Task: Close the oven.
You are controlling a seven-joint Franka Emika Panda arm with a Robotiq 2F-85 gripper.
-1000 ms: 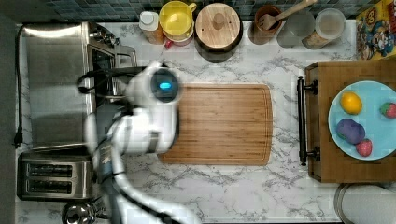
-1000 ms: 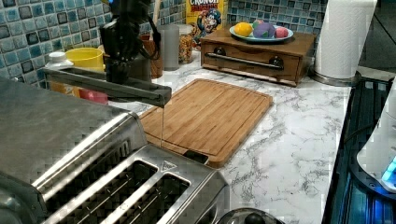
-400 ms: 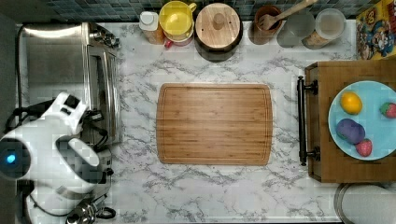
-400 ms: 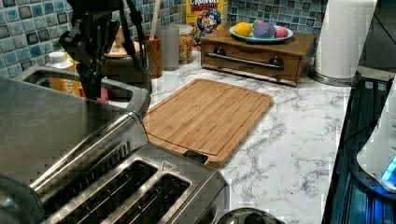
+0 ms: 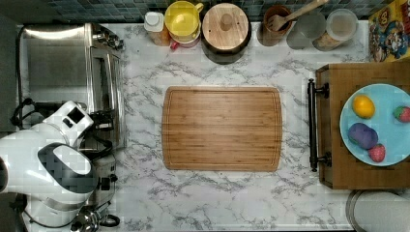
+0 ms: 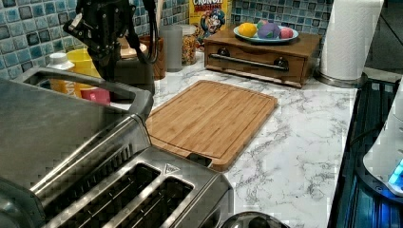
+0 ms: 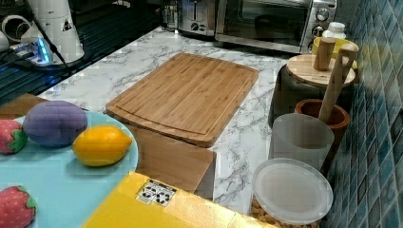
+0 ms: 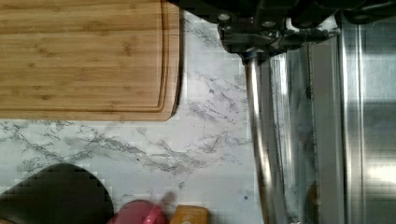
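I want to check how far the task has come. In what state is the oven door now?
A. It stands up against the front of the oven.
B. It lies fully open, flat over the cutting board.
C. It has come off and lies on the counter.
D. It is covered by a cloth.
A: in the right view the glass door of the oven stands upright against its front, and in the top view its handle lies close along the oven's front edge.

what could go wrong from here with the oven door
1. The claw sits right at the bar handle of the oven, whose door looks shut in the right view. A careless retreat might hook the bar and pull the door open.
2. The arm hangs over the two-slot toaster, so a low swing away could knock it.
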